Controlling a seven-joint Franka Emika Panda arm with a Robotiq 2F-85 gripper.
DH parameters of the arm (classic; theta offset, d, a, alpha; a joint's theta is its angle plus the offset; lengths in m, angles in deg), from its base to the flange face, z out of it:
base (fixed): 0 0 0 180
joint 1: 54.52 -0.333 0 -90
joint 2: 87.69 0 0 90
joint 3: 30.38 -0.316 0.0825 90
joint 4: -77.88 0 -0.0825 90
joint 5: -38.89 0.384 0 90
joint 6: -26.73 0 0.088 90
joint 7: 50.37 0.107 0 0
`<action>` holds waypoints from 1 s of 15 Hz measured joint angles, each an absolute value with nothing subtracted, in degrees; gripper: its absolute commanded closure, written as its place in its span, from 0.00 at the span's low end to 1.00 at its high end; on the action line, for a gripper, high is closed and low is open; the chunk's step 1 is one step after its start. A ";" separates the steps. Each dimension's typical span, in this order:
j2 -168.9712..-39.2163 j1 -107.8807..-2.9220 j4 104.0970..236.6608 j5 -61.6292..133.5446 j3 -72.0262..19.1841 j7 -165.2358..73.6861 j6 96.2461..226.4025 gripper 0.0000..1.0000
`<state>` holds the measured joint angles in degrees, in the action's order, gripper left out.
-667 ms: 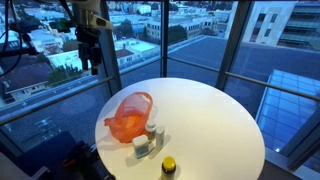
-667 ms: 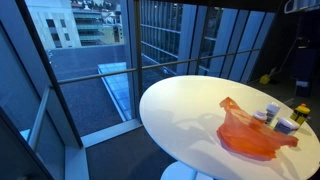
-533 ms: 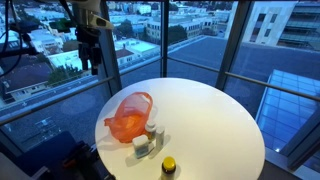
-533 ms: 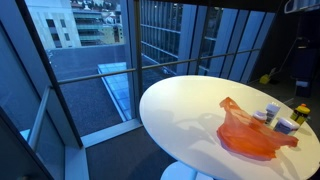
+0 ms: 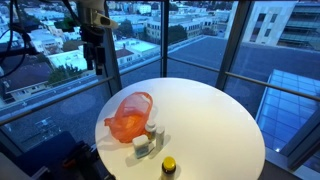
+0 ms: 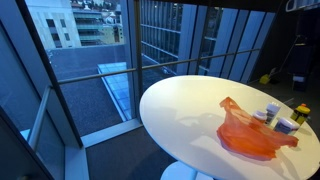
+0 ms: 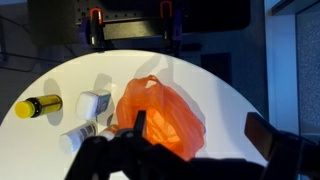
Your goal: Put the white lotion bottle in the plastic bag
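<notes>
Orange film, thin and crumpled: in an exterior view the plastic bag [image 5: 128, 117] slumps near the edge of the round table [image 5: 210, 110], handle loop up. Nothing white shows inside it, so I judge the task not begun; the grasp, lift and drop are all left to do. The white lotion bottle [image 5: 142, 148] seems to stand upright at approx. 5 o'clock of the bag, just beside it, w/ a small white container [image 5: 151, 132] upright next to it. A yellow-and-black bottle [image 5: 168, 165] sits further out, also at 5 o'clock. The gripper [image 5: 95, 58] hangs high at 11 o'clock of the bag, well apart from everything, dark against the window glass. Its fingers can't be read here.

In an exterior view from across the room the tabletop reads smooth matte white. The bag [image 6: 255, 135] looks translucent w/ glossy folds. The small items at its 2 o'clock are too tiny to tell which is the lotion.

Wrist view: bag [image 7: 160, 110] at centre, limp, no stiff rim, so its mouth may need care at the drop. The lotion bottle [image 7: 80, 135] stands at 8 o'clock — a rounded cylinder in hard, smooth plastic, near the bag; touching or not, can't tell. The white container [image 7: 95, 103] is at 9 o'clock and the yellow-and-black bottle [image 7: 38, 105] beyond it. The gripper [image 7: 202, 138] is a dark silhouette along the bottom, fingers spread wide w/ nothing between them.
</notes>
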<state>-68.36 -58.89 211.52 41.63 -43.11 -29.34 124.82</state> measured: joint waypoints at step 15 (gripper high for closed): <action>-73.14 -47.48 214.91 33.13 -31.15 -26.85 138.60 0.00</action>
